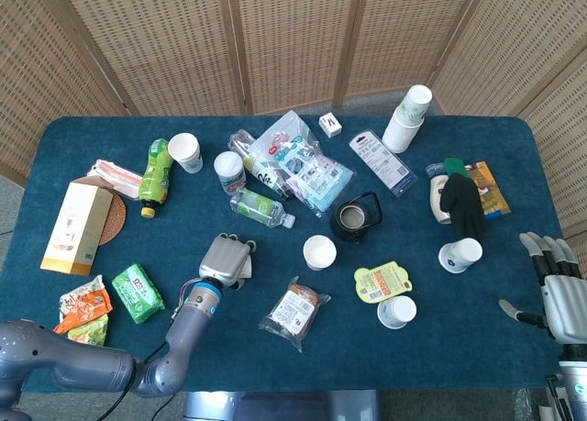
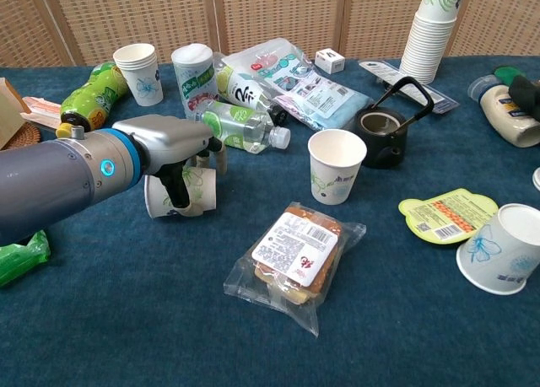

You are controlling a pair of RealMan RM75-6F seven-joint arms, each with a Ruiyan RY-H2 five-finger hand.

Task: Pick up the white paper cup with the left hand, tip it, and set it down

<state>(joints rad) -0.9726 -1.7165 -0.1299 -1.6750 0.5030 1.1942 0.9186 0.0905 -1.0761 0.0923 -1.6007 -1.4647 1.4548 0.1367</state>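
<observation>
While fingers curl, left hand [image 2: 181, 155] grips white paper cup [image 2: 196, 193].

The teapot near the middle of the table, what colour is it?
Black. The teapot shows best in the chest view, with its handle sticking up.

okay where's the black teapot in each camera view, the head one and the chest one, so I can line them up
Head view: the black teapot sits just right of centre, above and right of an upright white paper cup.
Chest view: the black teapot is right of centre in the upper half, behind and right of that same upright white paper cup.
Shared landmark: the stack of paper cups stands beyond the teapot, toward the right, in both.
</observation>
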